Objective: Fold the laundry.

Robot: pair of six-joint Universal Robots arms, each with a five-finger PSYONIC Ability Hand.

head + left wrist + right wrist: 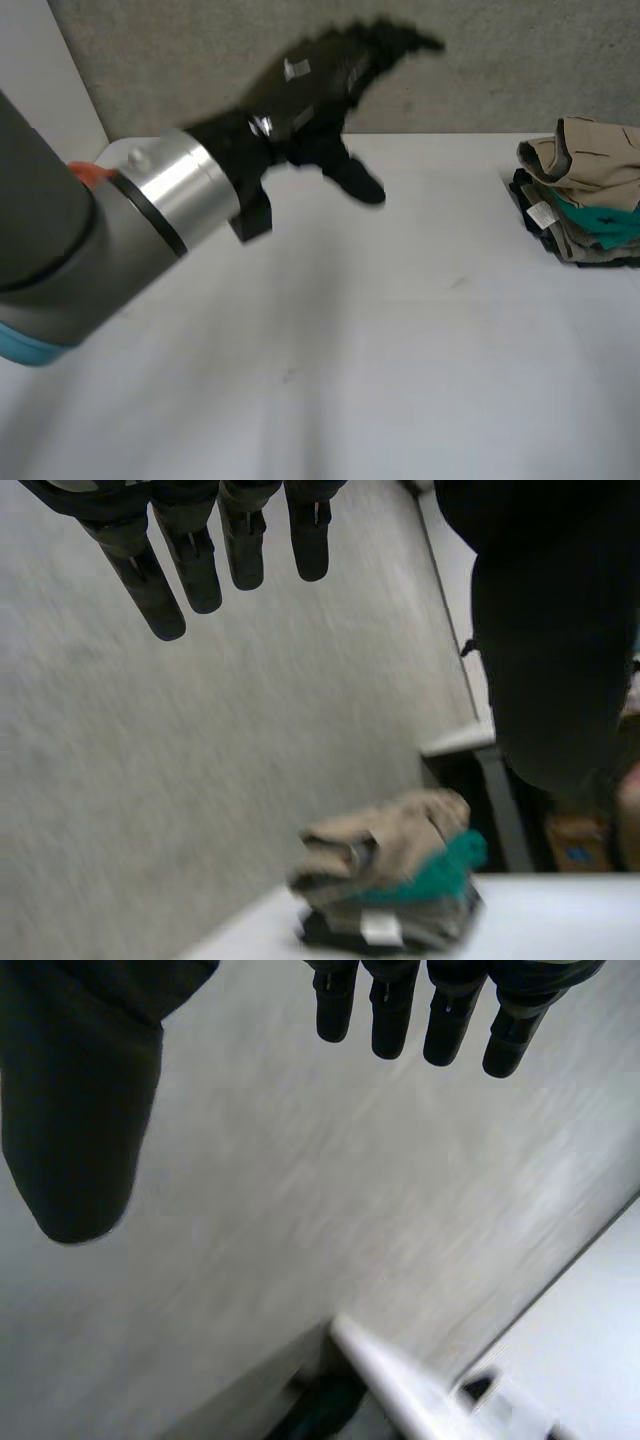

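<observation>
Fingers (150,590) of the left hand (300,95) are straight and slightly spread, with the thumb (550,660) held apart from them, and nothing is in their grasp. The hand is raised above the far part of the white table (400,330), at the end of the grey left arm (60,230) that reaches across from the robot's left, and its fingertips point toward the grey wall (500,60). The right hand (455,1020) is likewise opened out: its fingers are straight and side by side, its thumb (80,1110) stands off to one side, and it holds nothing. The pile of folded laundry (585,195) sits at the table's far right edge, well apart from the left hand. A beige garment (590,150) lies on top, a teal one (600,220) shows beneath it, and a dark one is at the bottom.
</observation>
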